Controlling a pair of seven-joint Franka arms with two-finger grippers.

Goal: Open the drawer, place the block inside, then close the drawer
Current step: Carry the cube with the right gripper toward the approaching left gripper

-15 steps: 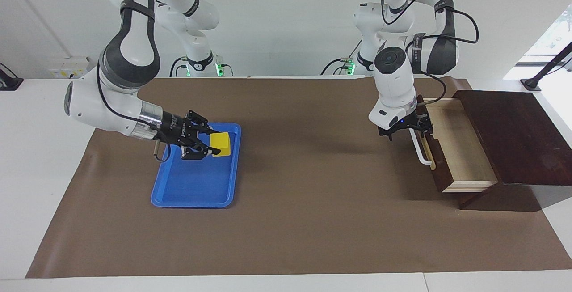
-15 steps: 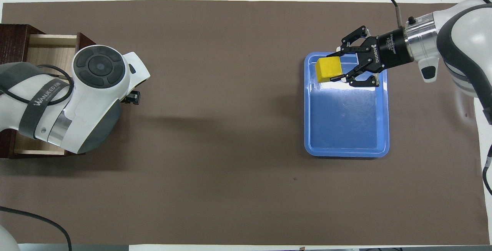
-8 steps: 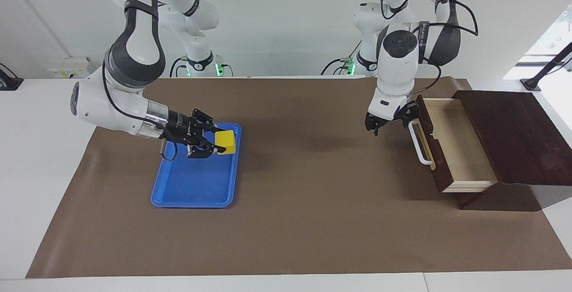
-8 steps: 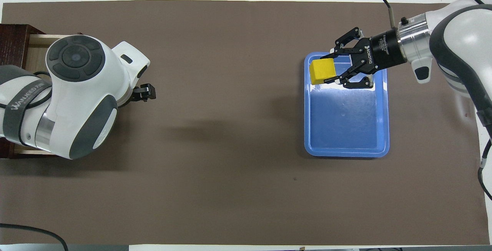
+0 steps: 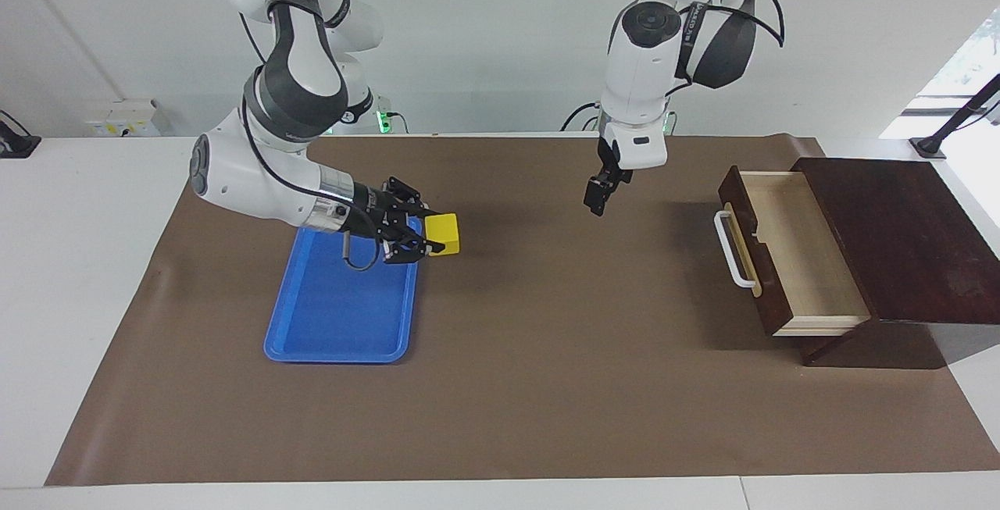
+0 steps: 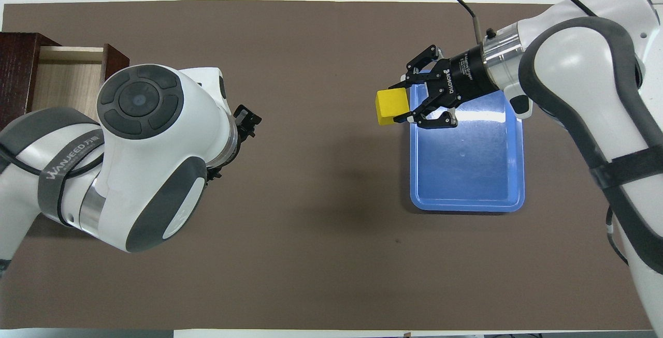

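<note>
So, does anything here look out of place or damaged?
Nothing stands out. The drawer is open, the block is held at the right gripper's fingertips over the edge of the blue tray, nothing spilled.

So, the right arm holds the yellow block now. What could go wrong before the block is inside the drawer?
1. The right gripper holds the block only at its fingertips, over the edge of the blue tray; it might slip during the carry.
2. The left gripper hangs over the mat between block and drawer; the arms could meet.
3. The drawer has raised walls; a low carry may hit its front.
</note>
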